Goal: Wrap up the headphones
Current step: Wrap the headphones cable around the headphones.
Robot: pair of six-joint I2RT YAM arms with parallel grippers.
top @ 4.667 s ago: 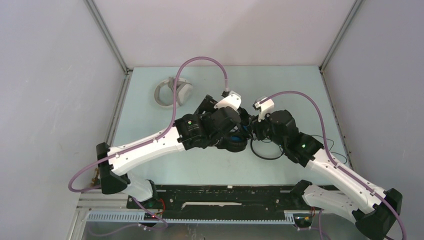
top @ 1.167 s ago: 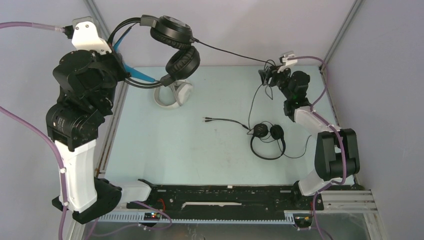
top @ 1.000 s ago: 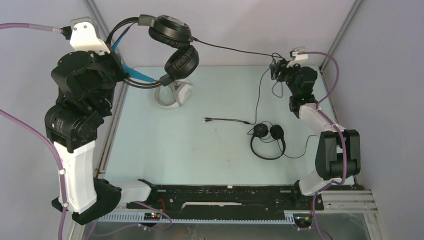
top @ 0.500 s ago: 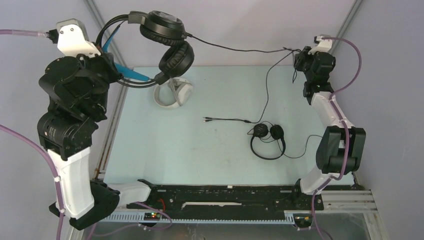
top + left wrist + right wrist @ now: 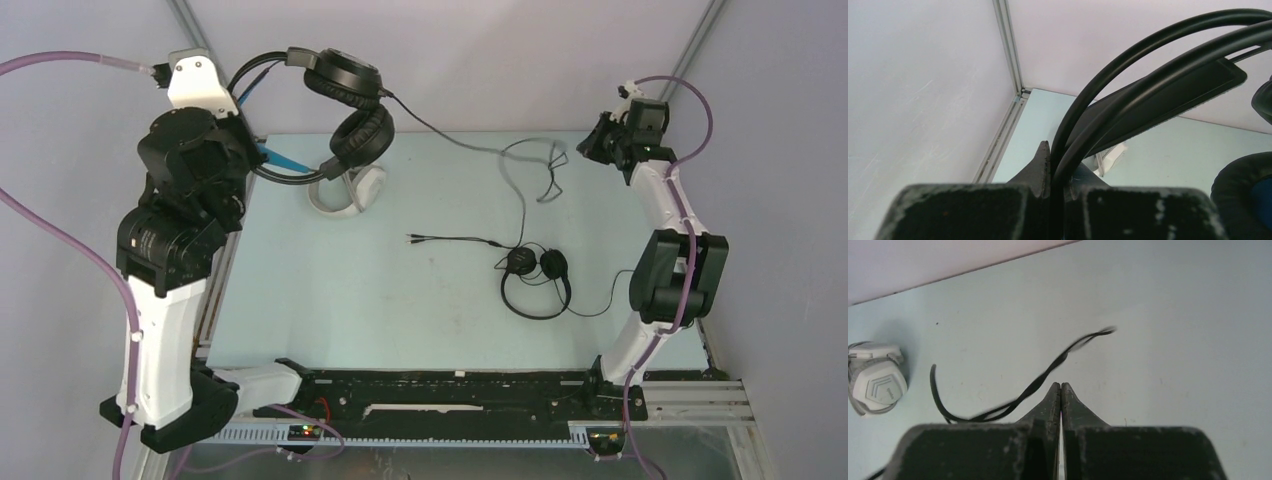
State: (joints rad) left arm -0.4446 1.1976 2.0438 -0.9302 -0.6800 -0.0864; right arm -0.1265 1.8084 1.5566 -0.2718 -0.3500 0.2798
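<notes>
Two far corners, left gripper [image 5: 1051,156], headphones [image 5: 352,105], right gripper [image 5: 1061,388]

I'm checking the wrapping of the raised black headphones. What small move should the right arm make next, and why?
Probably open the right gripper and lower it onto the cable. Its jaws are shut on nothing, while the cable hangs slack from the black headphones, which the left gripper holds up by the headband. Winding likely needs that cable in hand.
</notes>
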